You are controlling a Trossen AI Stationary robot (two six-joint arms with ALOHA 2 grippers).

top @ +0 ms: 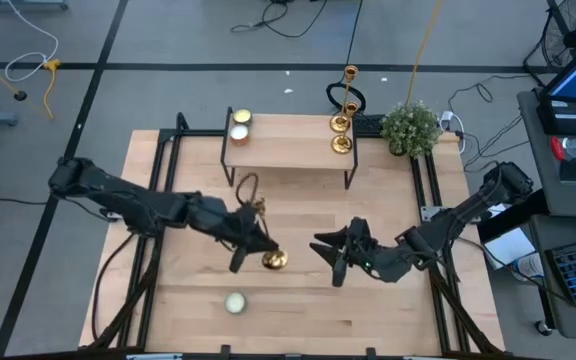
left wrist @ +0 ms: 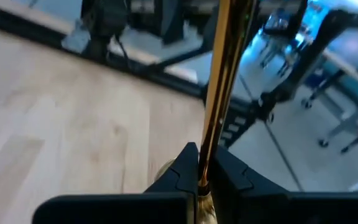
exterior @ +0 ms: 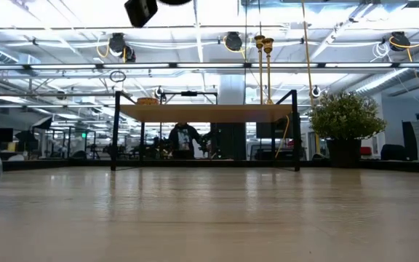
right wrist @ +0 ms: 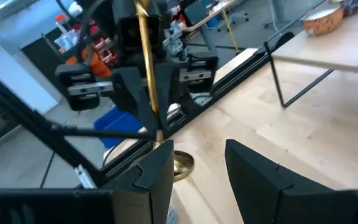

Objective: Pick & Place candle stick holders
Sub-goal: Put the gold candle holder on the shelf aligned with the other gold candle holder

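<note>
The left gripper (top: 251, 240) pinches a slim, shiny brass candle stick holder (top: 268, 245) (round base) over the pale wooden table (top: 298, 310), while the right gripper (top: 330, 255) waits spread.

Grey floor (top: 168, 40), bright ceiling lights (exterior: 64, 33)

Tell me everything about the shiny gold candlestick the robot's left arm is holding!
The shiny gold candlestick holder looks like polished brass. It has a round base, a long slim stem and a small top end. It is held up above the middle of the wooden table, tilted rather than upright in the high view. The left gripper is shut on its stem, one dark finger on each side. The right gripper waits close by, not touching it.
</note>
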